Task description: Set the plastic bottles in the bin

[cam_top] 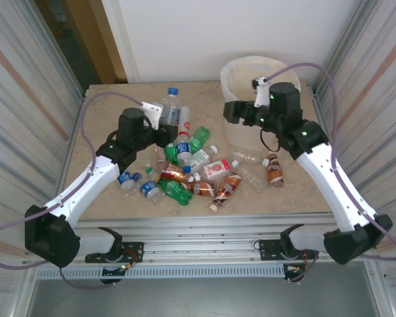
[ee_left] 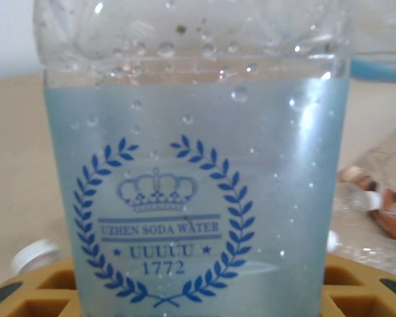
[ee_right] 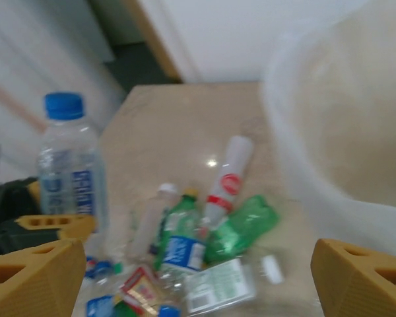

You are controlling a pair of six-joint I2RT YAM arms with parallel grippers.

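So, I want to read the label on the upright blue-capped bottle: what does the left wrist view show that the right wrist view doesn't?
Left wrist: the blue print on the clear bottle, legible: a crown, a laurel wreath, SODA WATER, 1772. Right wrist: its blue cap, the pale wall of the bin at right, the heap of lying bottles, and the right gripper open and empty. Both: the clear bottle in the left gripper, the beige tabletop, some lying bottles. A blue band at the left wrist's upper right may be the bin; unclear.
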